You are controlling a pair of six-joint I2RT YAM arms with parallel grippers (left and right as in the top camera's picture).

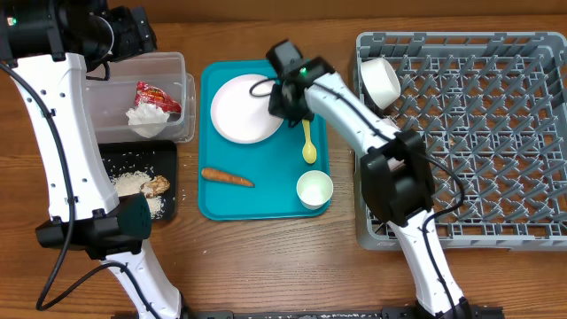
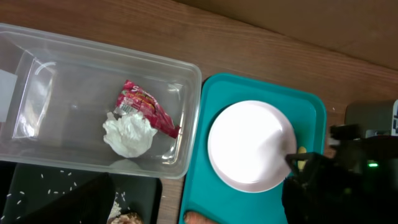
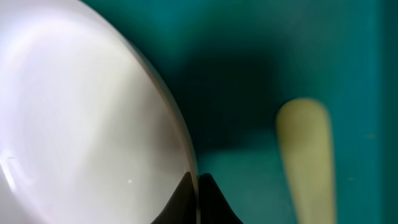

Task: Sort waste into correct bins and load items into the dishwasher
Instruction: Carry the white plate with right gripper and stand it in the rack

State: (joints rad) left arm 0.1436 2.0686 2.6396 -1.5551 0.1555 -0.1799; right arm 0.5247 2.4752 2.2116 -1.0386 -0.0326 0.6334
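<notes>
Wooden table (image 1: 266,266), teal tray (image 1: 266,199), dish rack (image 1: 505,177)

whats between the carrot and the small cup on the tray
Nothing, just bare teal tray between carrot and cup; the overhead view shows it.

- Everything sits on a wooden table (image 1: 266,257), medium brown, with the grain running left to right.
- The finish looks smooth, with a few darker streaks in the wood.
- Light's soft and even from above, so shadows on the wood are fuzzy.
- In the left wrist view a darker brown band crosses the top corner, can't tell what it is.
</notes>
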